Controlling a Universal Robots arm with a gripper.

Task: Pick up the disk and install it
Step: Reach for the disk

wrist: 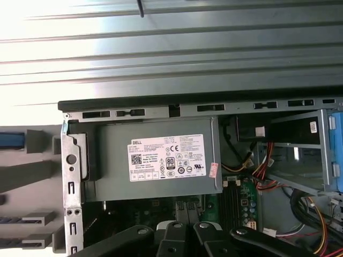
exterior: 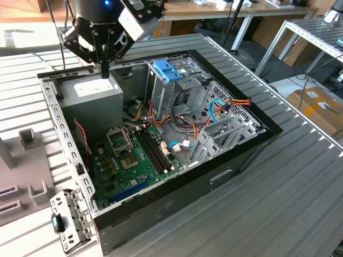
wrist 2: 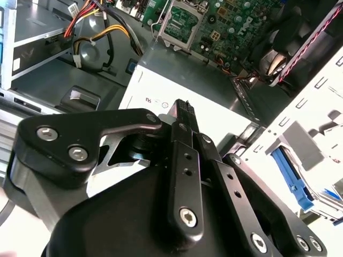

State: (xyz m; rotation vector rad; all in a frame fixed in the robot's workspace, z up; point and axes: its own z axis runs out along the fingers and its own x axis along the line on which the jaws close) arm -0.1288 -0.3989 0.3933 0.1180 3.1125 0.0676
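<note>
Plainly an empty claw over the power supply, disk not yet in hand

Judging from the task, the step in hand is the pick, and it has not been made. The claw hangs with its fingers drawn narrow and nothing between them. It is directly above the power supply, in a corner of the open computer case. Whether the tips touch the white sticker beneath them, I cannot tell.

The disk I cannot identify with certainty. Off to the claw's side, across the case wall, a grey rack stands on the slatted table. In the second wrist view a blue strip sits in a pale fixture beyond that wall, and it may be the disk's side rail. Its metal face and label are hidden from these angles.

To pick well, I judge the claw should rise clear of the case wall before crossing to the rack. It should spread wide enough to span the disk's thin body and close on bare metal, not on the plastic rail, which would likely flex. The light-blue tray on the drive cage, across the case from the claw, is not the disk and should not draw the claw.

Other things are hard to make out. The arm above the claw is cut off at the frame edge. The bay beneath the tray lies in shadow beside red and yellow cables. The rack's slots are cropped.
</note>
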